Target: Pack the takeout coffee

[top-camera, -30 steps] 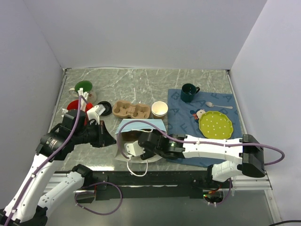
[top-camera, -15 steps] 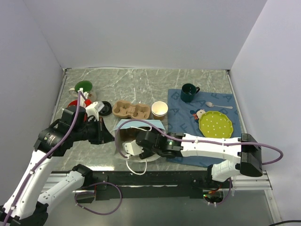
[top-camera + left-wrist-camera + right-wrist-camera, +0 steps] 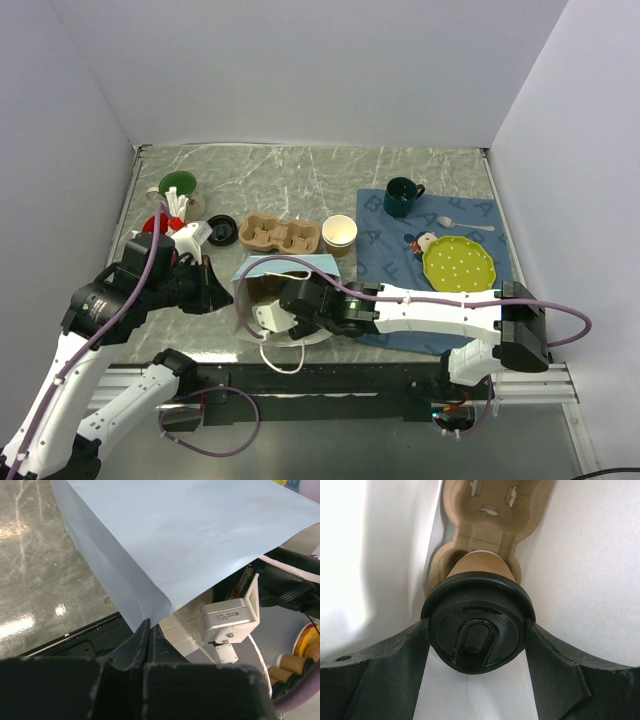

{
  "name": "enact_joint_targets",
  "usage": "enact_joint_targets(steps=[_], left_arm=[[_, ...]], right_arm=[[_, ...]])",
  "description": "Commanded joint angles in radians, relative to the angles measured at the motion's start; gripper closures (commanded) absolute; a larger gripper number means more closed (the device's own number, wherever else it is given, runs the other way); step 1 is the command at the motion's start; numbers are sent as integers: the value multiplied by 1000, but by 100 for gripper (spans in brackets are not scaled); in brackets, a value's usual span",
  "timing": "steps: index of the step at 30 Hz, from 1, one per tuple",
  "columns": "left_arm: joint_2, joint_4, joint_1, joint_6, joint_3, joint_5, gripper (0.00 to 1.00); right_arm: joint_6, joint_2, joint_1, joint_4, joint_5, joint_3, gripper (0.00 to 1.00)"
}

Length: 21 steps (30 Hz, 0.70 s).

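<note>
STATUS: takeout coffee (image 3: pixel 477 615) held over carrier (image 3: pixel 495 510) inside bag (image 3: pixel 200 540) | right gripper (image 3: pixel 476 635) clasps it | left gripper (image 3: pixel 146 626) pinches bag edge | REMAINING: seat, release, withdraw

The coffee cup (image 3: pixel 479 567) was a small tan paper cup, closed by a round black plastic lid (image 3: pixel 476 635) with a raised rim and an oval sip tab near its middle. It was seen lid-on in the right wrist view, so the lid covered most of its wall. Its base was still above the end socket of a moulded cardboard carrier (image 3: pixel 495 510) inside a white-walled bag (image 3: pixel 580 555). The right gripper (image 3: pixel 477 625) clasped the lid's rim from two opposite sides, and in the top view the cup was hidden within the bag.
</note>
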Motion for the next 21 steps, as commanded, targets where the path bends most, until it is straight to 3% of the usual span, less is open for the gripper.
enact_joint_targets(steps=[1,21], left_arm=[[-1,-16,1,24,41,-28,99],[-19,-2,1,18,32,8,99]], right_arm=[[11,-1,8,-5,44,60,59],[126,77,11,-25,139,105,59]])
